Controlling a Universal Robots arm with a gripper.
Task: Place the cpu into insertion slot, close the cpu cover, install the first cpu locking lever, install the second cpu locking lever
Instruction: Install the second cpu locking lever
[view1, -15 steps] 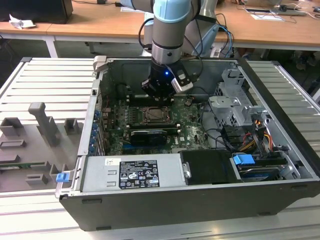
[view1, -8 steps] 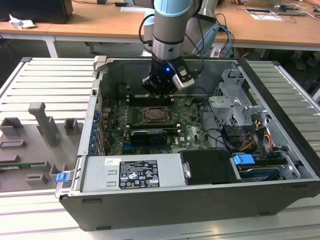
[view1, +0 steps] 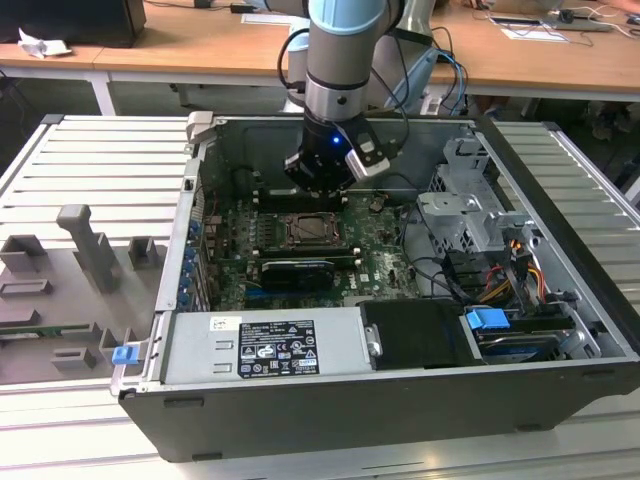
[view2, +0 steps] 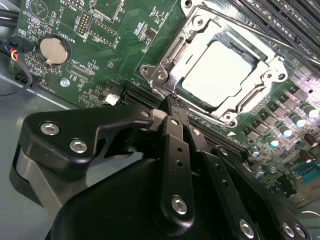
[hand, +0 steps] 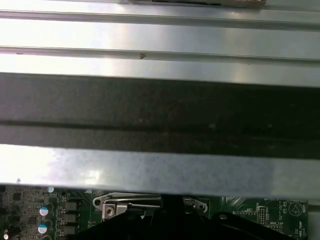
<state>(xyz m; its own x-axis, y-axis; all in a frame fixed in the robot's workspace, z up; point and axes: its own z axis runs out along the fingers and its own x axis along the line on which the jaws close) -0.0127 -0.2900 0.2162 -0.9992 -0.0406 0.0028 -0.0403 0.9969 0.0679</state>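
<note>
In the second wrist view the cpu (view2: 220, 75) lies flat in the insertion slot (view2: 167, 55), pale face up. The cpu cover (view2: 260, 97) is a silvery frame lying down around it, with the chip showing through its cut-out. My gripper (view2: 172, 106) hangs at the socket's edge, its black fingers (view2: 176, 132) pressed together with nothing between them, just off a corner of the cover. In the exterior view the gripper (view1: 320, 192) stands just behind the insertion slot (view1: 302, 231) on the green board. I cannot make out how the locking levers stand.
The open computer case (view1: 400, 420) surrounds the board. Its rear wall (hand: 160, 105) rises close behind the gripper. Long black memory slots (view2: 280, 25) run beside the socket. A drive cage (view1: 465, 210) and cable bundle (view1: 500, 270) sit at the exterior view's right, and a power supply (view1: 270, 345) lies in front.
</note>
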